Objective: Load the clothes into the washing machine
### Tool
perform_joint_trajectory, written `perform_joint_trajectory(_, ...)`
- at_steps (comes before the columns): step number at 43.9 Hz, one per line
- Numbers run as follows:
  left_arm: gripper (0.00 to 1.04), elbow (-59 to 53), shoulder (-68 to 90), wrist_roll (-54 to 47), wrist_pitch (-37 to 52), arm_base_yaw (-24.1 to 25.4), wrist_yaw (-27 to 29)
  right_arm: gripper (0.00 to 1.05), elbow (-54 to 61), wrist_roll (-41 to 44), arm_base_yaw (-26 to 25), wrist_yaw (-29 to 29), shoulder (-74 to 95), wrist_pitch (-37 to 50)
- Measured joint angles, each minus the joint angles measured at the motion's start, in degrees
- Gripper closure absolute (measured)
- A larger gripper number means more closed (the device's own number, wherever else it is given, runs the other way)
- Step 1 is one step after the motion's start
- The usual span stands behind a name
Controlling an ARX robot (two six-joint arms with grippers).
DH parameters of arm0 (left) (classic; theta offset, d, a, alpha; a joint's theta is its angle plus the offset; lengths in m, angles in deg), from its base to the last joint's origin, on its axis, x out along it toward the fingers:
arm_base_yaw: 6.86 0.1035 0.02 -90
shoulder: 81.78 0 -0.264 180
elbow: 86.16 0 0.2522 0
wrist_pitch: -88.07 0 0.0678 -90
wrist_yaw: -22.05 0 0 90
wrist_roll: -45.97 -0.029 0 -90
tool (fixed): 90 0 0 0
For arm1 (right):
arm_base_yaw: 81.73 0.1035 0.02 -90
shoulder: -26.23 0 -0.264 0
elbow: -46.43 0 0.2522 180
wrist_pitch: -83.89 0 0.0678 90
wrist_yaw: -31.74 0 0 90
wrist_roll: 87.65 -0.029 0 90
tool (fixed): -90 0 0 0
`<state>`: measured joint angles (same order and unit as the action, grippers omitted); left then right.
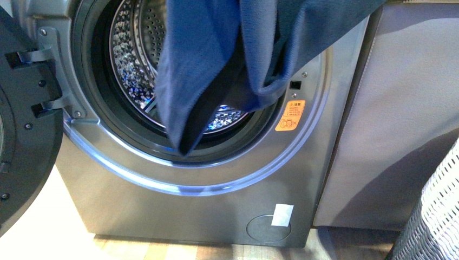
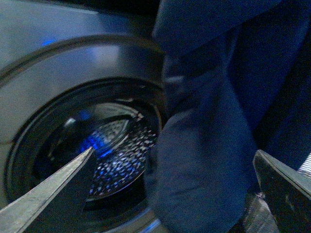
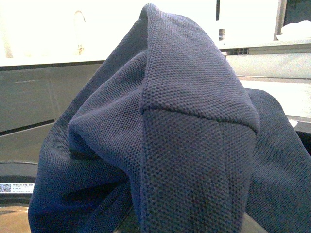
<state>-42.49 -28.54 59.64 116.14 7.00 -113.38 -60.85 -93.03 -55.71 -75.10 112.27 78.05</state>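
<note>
Navy clothes [image 1: 200, 65] hang limp, dark folds, across washing machine [image 1: 162, 216] porthole. Left gripper [image 2: 174, 151] fingers wide apart, nothing clamped; right gripper buried under fabric, can't tell.

Laundry area, washing machine [image 1: 178, 179], woven basket [image 1: 433, 216]

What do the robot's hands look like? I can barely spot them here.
Only the left gripper shows: two dark, wedge-shaped fingers tapering to points, with paler grey, matte edges. No cables or markings are visible. The navy clothes hide the right gripper, and the front view shows no arms.
</note>
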Motion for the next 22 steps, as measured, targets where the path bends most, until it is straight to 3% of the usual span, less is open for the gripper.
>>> perform_joint_trajectory(11, 0.06, 10.40, 6.86, 3.08, 0.76, -9.77, -4.17, 0.93, -0.02, 0.00, 0.00, 0.00, 0.00, 0.00)
perform_joint_trajectory(22, 0.06, 19.41, 12.41, 1.77, -3.41, -18.18, -4.07, 0.93, -0.02, 0.00, 0.00, 0.00, 0.00, 0.00)
